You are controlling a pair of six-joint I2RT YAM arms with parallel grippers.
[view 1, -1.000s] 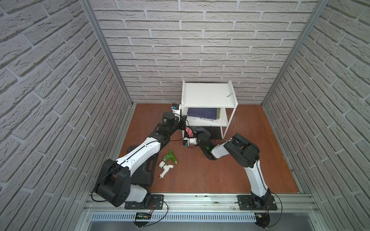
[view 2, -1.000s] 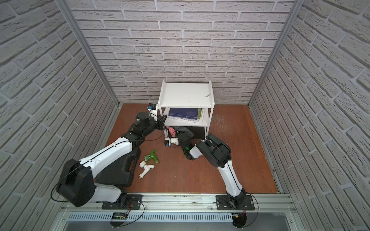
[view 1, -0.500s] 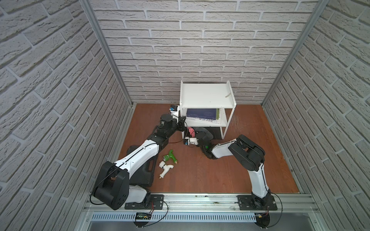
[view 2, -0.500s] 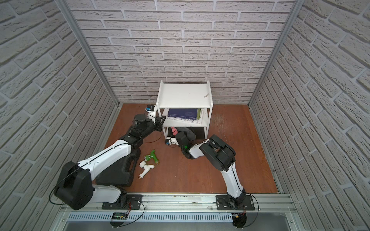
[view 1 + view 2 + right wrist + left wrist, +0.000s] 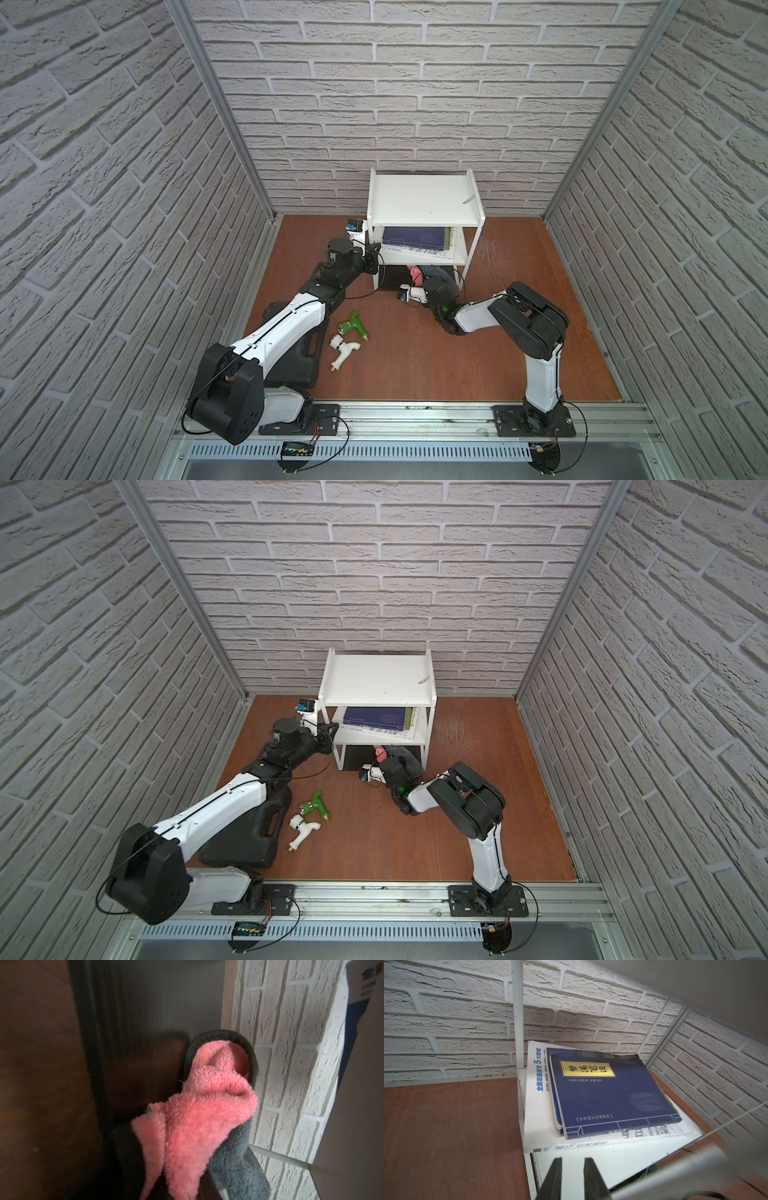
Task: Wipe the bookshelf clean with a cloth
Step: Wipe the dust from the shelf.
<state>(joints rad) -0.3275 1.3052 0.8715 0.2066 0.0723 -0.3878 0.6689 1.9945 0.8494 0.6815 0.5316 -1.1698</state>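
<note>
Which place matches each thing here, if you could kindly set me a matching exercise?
Things:
1 cloth
2 blue book
3 black case
4 green faucet

Places:
a on the floor, under the left arm
b bottom tier of the bookshelf
c middle shelf
d open floor, beside the white faucet

Pairs: 1-b, 2-c, 3-a, 4-d

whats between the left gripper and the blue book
Left wrist view: a narrow bare strip of the bookshelf board, then the edge of the white book under the blue book.
</note>
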